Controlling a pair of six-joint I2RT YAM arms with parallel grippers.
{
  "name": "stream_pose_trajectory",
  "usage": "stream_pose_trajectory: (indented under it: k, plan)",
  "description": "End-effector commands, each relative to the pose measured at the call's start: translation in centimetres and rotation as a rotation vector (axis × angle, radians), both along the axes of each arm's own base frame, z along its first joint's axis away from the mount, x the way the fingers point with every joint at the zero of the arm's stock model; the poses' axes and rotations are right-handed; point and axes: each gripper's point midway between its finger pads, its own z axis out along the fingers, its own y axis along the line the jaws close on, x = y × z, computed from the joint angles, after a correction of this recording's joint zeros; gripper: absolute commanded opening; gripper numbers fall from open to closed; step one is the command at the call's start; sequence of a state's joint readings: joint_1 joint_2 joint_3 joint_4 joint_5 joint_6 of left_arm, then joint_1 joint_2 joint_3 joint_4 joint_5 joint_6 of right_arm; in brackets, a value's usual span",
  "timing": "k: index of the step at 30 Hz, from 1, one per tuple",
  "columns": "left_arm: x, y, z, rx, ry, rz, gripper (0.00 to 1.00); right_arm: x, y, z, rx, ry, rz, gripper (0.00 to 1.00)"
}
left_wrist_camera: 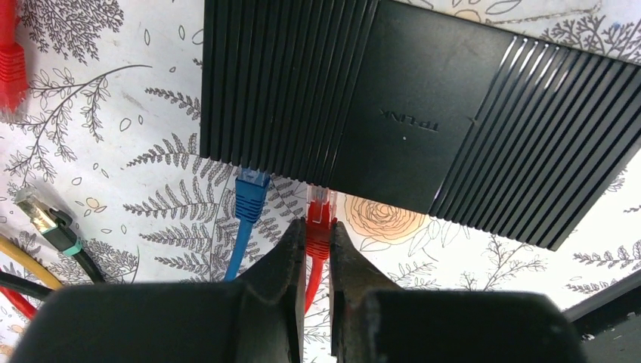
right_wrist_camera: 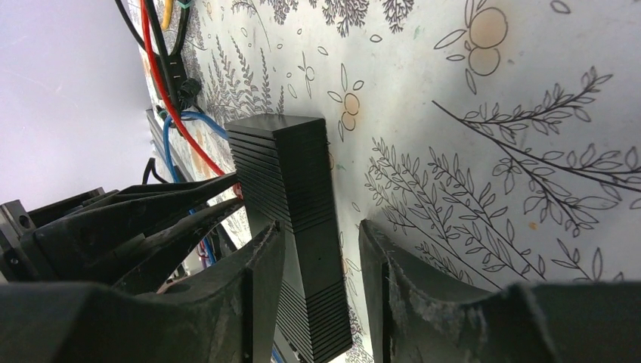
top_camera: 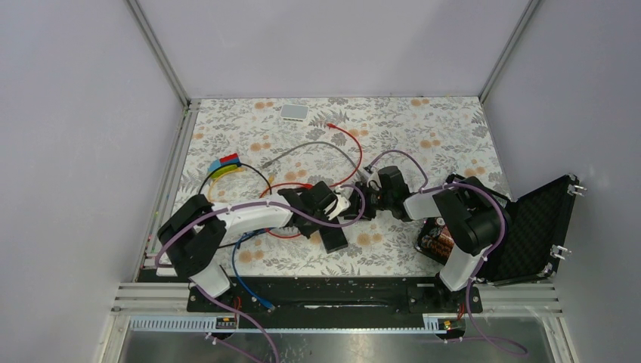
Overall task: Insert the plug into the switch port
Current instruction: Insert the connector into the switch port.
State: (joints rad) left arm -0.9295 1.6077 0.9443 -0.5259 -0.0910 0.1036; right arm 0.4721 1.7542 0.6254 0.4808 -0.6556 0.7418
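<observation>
The switch port itself is hidden: the socket face of the switch [left_wrist_camera: 408, 113] is edge-on to the left wrist camera, so only the ribbed black top shows. In the overhead view both arms cover most of the switch, near the middle of the desk [top_camera: 453, 128]. I cannot tell how deep the plug [left_wrist_camera: 320, 206] sits.

The plug is red. Its long axis runs straight up the left wrist view, in line with the fingers, tip first against the switch's long near edge. Its cable trails back between them. The left pincer [left_wrist_camera: 318, 227] is narrow, clamped on the plug just behind its tip.

The right pincer [right_wrist_camera: 321, 225] stands partly apart, straddling one long side of the switch. A sliver of desk shows between the box and one finger [right_wrist_camera: 378, 257].

Two plugs meet the switch edge: the red one and a blue plug [left_wrist_camera: 251, 193] just to its left. Two more lie apart from the switch at the left of that view: a metal-tipped plug [left_wrist_camera: 41, 218] and a second red plug [left_wrist_camera: 9, 64], cut off by the frame.
</observation>
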Motion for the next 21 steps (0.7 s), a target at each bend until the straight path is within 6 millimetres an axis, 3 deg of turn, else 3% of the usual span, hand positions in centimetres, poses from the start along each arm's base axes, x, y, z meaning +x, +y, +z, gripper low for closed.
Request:
stream_pose_trajectory:
  k: [1,14,21]
  plan:
    - [1.1,-1.4,0.5,-0.014,-0.016,0.005,0.00,-0.3,0.4,-0.2,-0.003,0.000,0.011,0.48]
    - [1.1,-1.1,0.2,0.013,-0.007,0.017,0.00,-0.2,0.5,0.2,-0.004,-0.014,0.018,0.47]
    - [1.8,-2.2,0.9,-0.037,-0.039,0.017,0.00,-0.4,0.5,-0.4,-0.003,0.004,0.023,0.47]
